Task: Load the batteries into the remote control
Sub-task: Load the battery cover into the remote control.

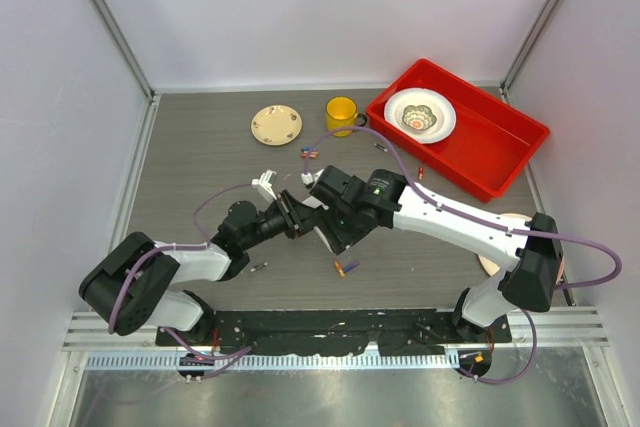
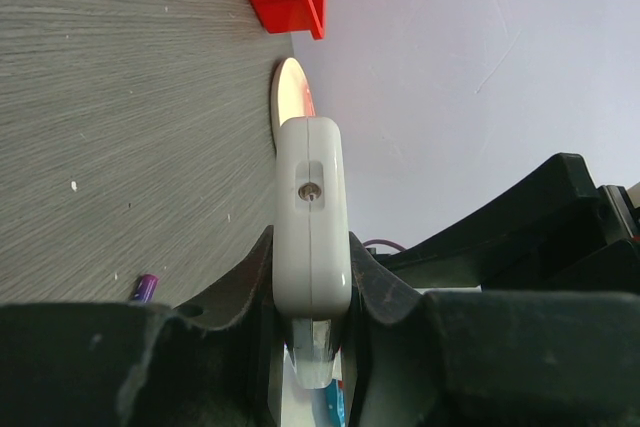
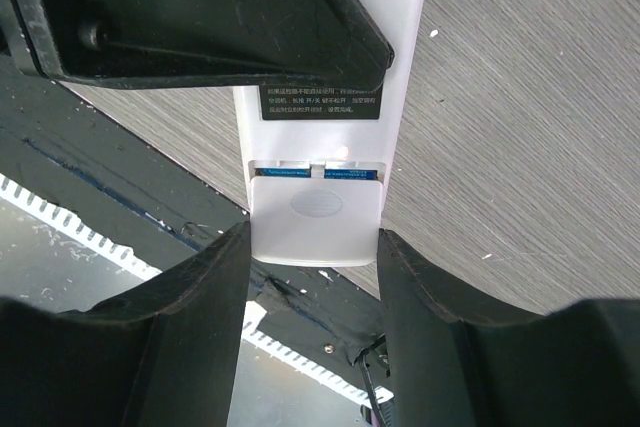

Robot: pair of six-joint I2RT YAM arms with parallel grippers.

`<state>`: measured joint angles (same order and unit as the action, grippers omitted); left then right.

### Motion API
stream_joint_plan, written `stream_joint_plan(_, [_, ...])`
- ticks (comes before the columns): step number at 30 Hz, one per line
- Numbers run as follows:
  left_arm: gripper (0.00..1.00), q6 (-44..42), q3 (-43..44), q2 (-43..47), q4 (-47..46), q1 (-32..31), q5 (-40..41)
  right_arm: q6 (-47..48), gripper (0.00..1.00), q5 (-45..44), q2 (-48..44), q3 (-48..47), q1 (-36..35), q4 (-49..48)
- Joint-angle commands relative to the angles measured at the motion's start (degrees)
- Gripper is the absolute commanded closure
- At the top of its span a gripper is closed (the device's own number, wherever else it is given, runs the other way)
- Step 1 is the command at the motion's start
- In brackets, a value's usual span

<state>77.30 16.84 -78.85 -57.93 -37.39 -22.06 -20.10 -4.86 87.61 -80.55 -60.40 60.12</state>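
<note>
— Left gripper (image 2: 311,247), up close: clenched?
— Clenched on the remote control (image 2: 311,197), which is edge-on and held above the table (image 1: 200,157).
— Right gripper (image 3: 313,247)?
— Pinching the same handset's cover end from both sides. A blue strip shows in the cover gap, too narrow to identify.
— Further out?
— Loose batteries (image 1: 346,267) lie on the table below the grippers, and more lie near the yellow mug (image 1: 341,113).

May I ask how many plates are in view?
3: floral plate left of the yellow mug, white plate inside the red tray, tan plate half hidden beneath the right arm.
</note>
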Motion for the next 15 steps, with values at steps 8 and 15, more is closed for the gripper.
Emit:
stream_joint_plan(8, [1.0,2.2,0.5,1.8,-10.1,-1.0,-3.0,-0.4,0.87,-3.7,-1.0,-1.7,-0.2,-2.8])
stream_joint_plan(15, [1.0,4.0,0.6,0.2,-14.5,-1.8,-4.0,-0.2,0.87,-4.4,-0.9,-1.4,-0.1,-3.7])
